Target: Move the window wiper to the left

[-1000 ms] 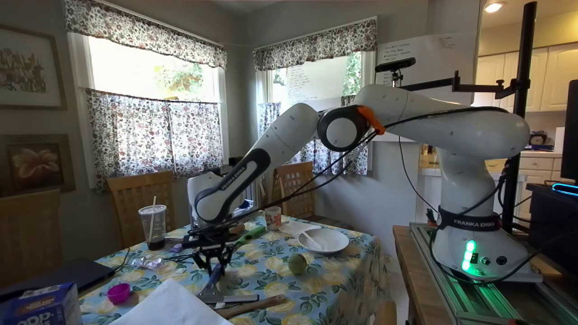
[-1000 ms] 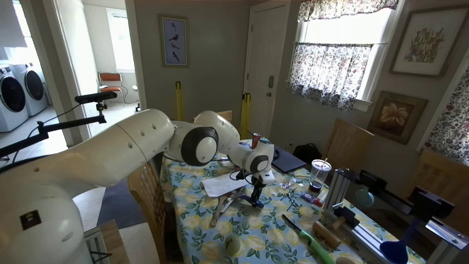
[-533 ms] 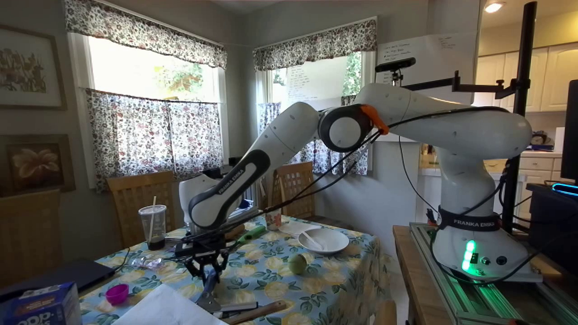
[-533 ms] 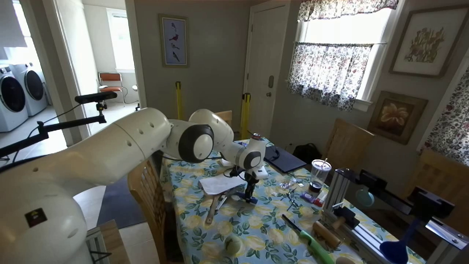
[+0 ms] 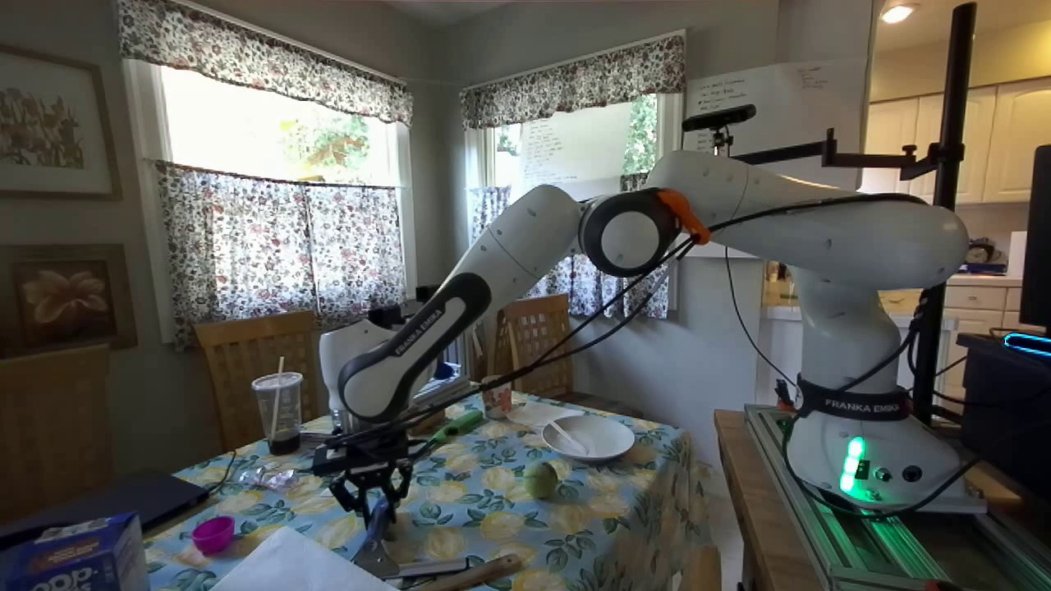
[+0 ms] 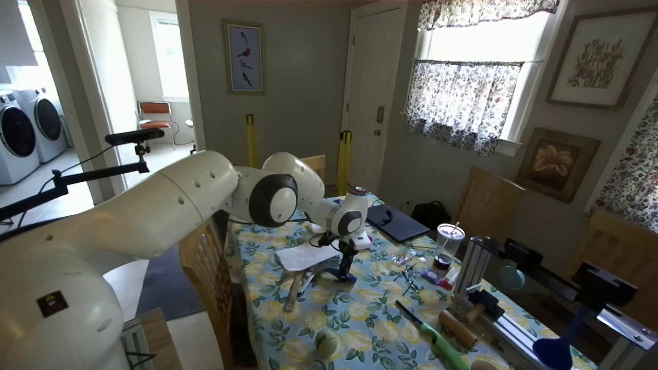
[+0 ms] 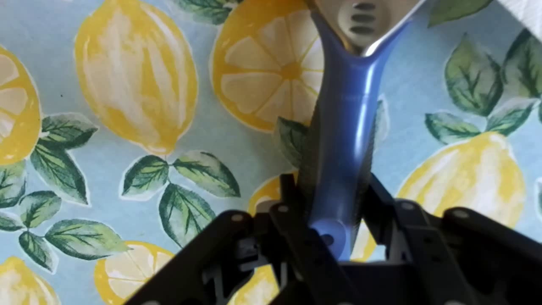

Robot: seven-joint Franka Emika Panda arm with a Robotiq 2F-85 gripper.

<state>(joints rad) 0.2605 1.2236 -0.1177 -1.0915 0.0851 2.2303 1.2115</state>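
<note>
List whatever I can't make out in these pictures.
Window wiper, wrist view: its metal head runs off the top edge.
Tip of the wiper's blue handle, wrist view: partly hidden by the jaws.
Wooden utensil, in an exterior view: one end cut off by the bottom edge.
Blue box, same view: lower part cut off by that edge.
White wall sheet, same view: writing too small.

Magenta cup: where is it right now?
In an exterior view, the magenta cup sits on the lemon-print tablecloth at lower left, right of the blue box and left of the white sheet.
</note>
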